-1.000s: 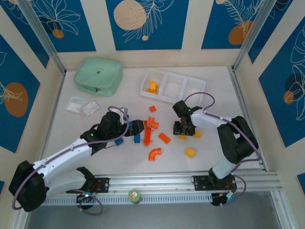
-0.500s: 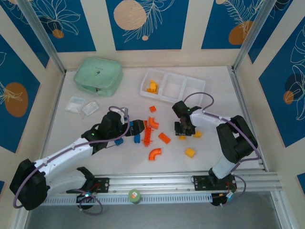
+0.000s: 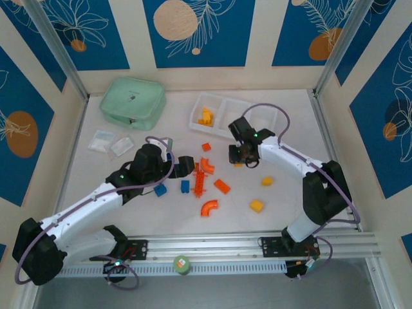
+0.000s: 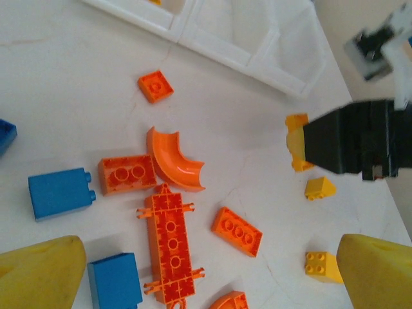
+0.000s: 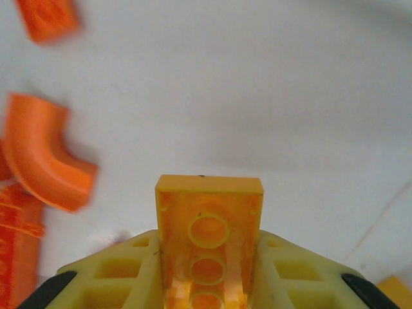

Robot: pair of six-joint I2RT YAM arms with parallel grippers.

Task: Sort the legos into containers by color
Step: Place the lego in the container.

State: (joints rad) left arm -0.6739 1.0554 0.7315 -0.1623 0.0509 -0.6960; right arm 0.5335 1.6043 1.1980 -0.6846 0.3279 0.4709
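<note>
My right gripper (image 3: 239, 159) is shut on a yellow-orange brick (image 5: 209, 239), held above the table a little short of the white tray (image 3: 194, 121). The left wrist view catches that brick (image 4: 296, 143) poking out of the black gripper. Several yellow bricks (image 3: 206, 116) lie in the tray's left compartment; the other two compartments look bare. My left gripper (image 3: 186, 165) hangs open over the loose pile, with its yellow fingers (image 4: 45, 273) wide apart. Below it lie a long red-orange plate (image 4: 170, 243), a curved piece (image 4: 174, 161), blue bricks (image 4: 59, 192) and yellow bricks (image 4: 324, 265).
A mint green lidded box (image 3: 132, 102) stands at the back left, with two small clear bags (image 3: 103, 141) in front of it. Another red-orange arch (image 3: 209, 207) and yellow bricks (image 3: 257, 205) lie nearer the front rail (image 3: 257, 243).
My right gripper has risen from the table with the yellow-orange brick and moved back toward the tray. My left gripper has shifted slightly up and back over the pile.
</note>
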